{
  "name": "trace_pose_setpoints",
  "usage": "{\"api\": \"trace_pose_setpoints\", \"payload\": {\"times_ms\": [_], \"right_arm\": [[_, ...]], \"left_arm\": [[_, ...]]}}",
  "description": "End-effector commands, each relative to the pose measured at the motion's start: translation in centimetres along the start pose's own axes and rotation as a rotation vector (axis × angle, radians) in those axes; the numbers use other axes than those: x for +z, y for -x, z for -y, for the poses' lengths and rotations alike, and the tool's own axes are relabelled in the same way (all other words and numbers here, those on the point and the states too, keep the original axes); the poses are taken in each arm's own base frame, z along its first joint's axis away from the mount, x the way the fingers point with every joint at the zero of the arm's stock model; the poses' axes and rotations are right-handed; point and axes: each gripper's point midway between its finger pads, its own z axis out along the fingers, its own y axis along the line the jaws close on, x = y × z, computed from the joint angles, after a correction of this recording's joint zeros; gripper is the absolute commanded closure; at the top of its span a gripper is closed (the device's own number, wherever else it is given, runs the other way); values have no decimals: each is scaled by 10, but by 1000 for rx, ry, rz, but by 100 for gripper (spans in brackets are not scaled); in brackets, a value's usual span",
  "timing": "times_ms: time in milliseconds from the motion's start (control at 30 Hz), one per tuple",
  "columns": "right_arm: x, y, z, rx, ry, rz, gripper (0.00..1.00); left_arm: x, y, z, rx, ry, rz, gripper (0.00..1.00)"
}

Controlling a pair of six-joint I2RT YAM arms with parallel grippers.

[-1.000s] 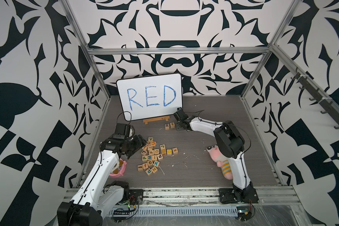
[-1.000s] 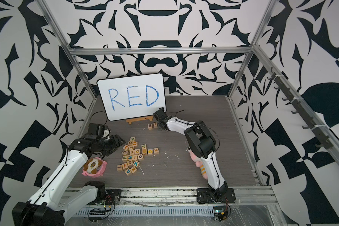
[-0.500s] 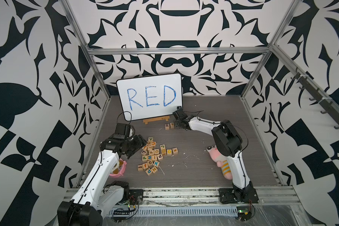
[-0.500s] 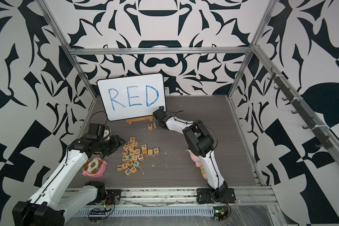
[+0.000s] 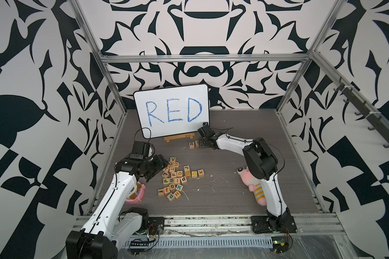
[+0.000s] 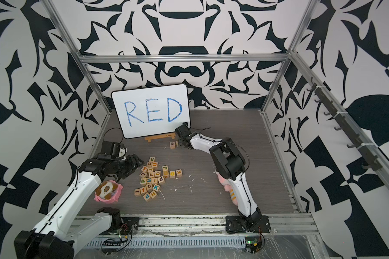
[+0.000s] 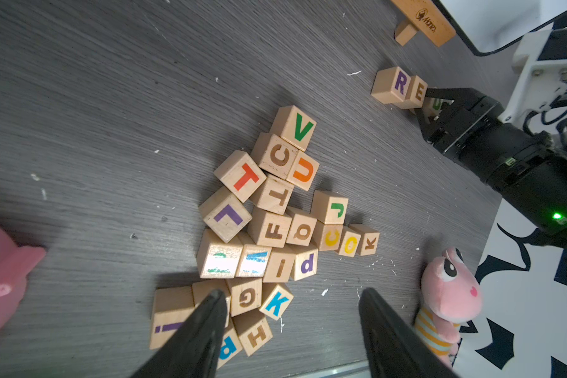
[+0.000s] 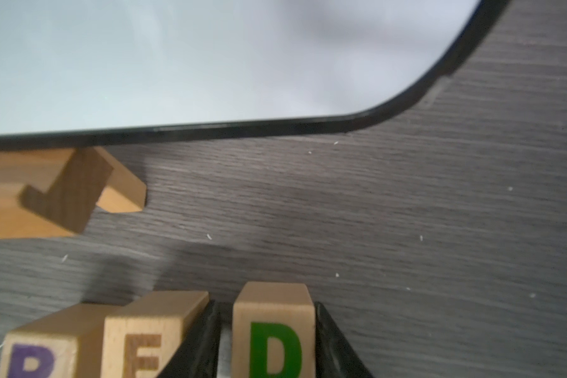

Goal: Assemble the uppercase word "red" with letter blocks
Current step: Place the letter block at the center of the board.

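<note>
As the right gripper (image 8: 266,303) eased its black jaws apart over the last second, it let go of the pale wooden cube with the green D (image 8: 272,347). One finger (image 8: 203,347) stood clear of the cube, the other sat just at its side, and nothing was clamped. That cube rested on the grey wood-grain table (image 5: 222,179), in line after the cube with the brown-orange E (image 8: 144,337) and the cube with the purple R (image 8: 36,356), below the white board with blue RED (image 5: 171,109). The word looked spelled and only the retreat was left, with a risk of nudging D. The left gripper (image 7: 292,292) hung open and empty over the loose pile of letter cubes (image 5: 175,177).
</note>
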Motion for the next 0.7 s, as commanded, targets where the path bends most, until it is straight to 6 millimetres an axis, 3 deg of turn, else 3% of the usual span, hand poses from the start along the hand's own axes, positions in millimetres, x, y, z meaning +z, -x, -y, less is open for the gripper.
{"api": "trace_pose_setpoints", "payload": {"times_ms": [0, 167, 367, 500, 667], "right_arm": [[-25, 20, -5, 12, 19, 42, 54], [-40, 22, -2, 7, 26, 59, 55], [-75, 20, -5, 16, 93, 118, 55], [-120, 17, -19, 3, 215, 179, 55], [-180, 8, -8, 25, 309, 289, 56]], "left_arm": [[2, -3, -1, 12, -2, -12, 31], [2, -2, -2, 15, 4, -7, 31], [0, 1, -3, 20, 7, 20, 30], [1, 6, -4, 22, 10, 49, 30], [-10, 21, 26, -2, -87, 108, 31]]}}
